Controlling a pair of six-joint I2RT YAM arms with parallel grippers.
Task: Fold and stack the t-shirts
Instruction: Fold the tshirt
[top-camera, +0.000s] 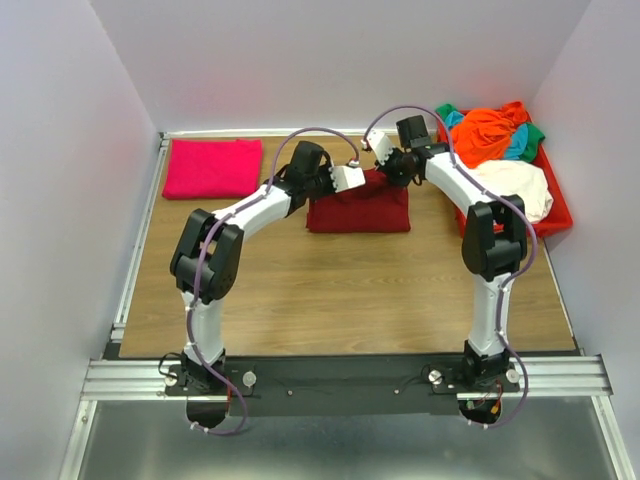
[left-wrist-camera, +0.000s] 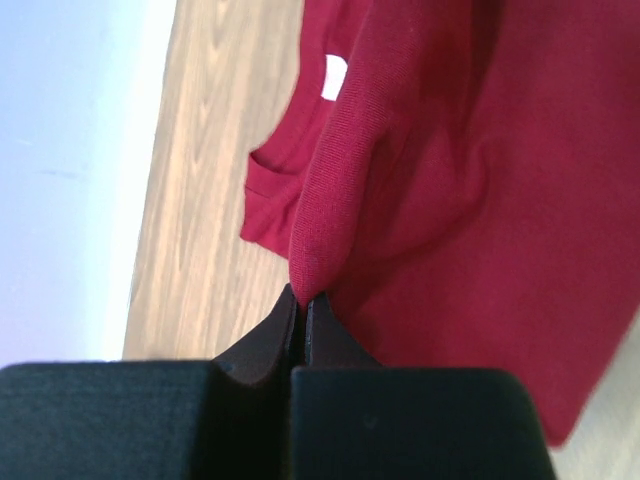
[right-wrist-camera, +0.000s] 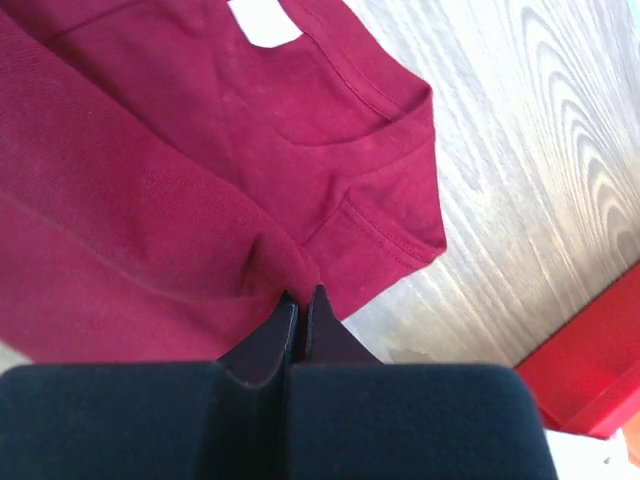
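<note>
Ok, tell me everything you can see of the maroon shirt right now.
The maroon shirt is soft knit cloth, folded into a rough rectangle. It lies on the wooden table, mid-table toward the far side. A white label shows on it, and a stitched sleeve hem lies flat on the wood. The left gripper and right gripper are each shut on a pinched ridge of its cloth. It lies apart from the pink shirt and the red tray.
</note>
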